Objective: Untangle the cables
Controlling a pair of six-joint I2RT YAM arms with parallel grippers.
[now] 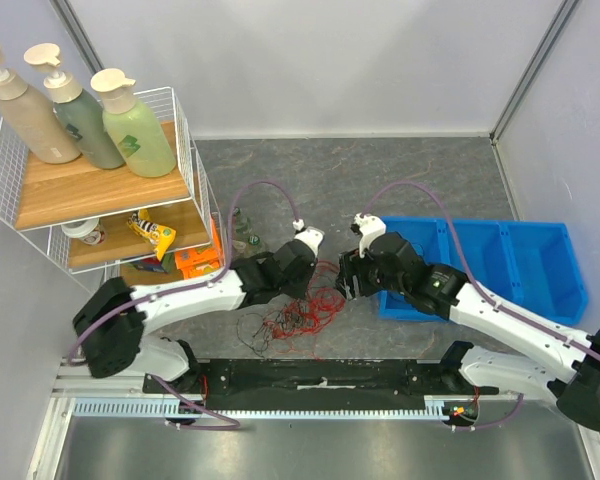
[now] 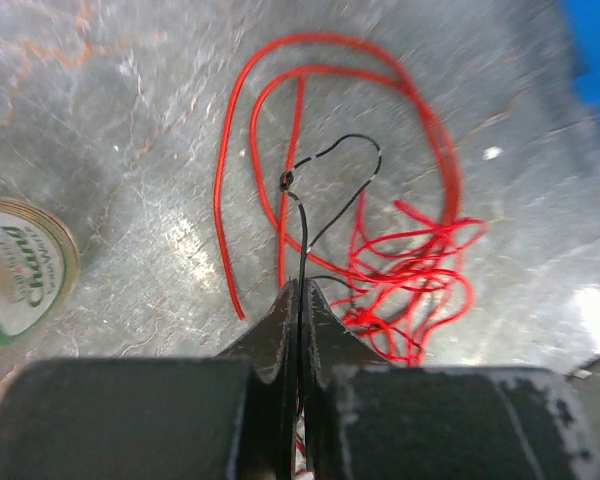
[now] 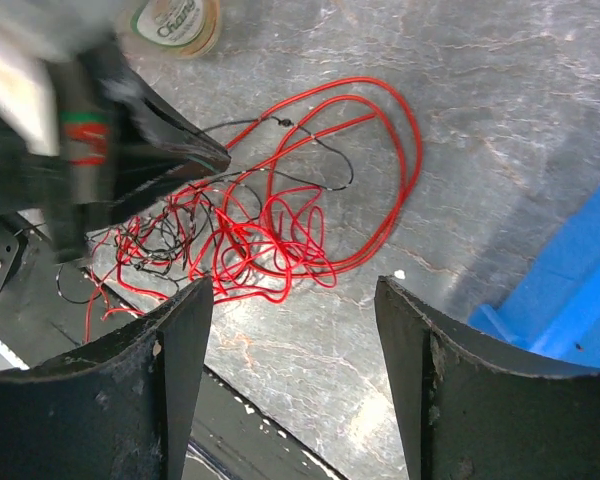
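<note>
The cables (image 1: 302, 308) are a loose tangle of thin red and black wires on the grey table, between my two grippers and nearer the front. My left gripper (image 2: 300, 288) is shut on a black wire (image 2: 303, 225) that runs up from its tips to a small knot and a loop. Red loops (image 2: 435, 150) spread beyond it, with a denser red bunch (image 2: 415, 270) to the right. My right gripper (image 3: 292, 288) is open and empty, hovering just beside the red and black tangle (image 3: 245, 240). The left gripper (image 3: 170, 150) shows in that view, at the tangle's far side.
A blue compartment bin (image 1: 520, 260) stands at the right, its corner in the right wrist view (image 3: 570, 280). A wire shelf (image 1: 185, 130) with pump bottles is at the left. A green-labelled can (image 2: 15, 265) stands left of the cables. A black rail (image 1: 320, 378) runs along the front.
</note>
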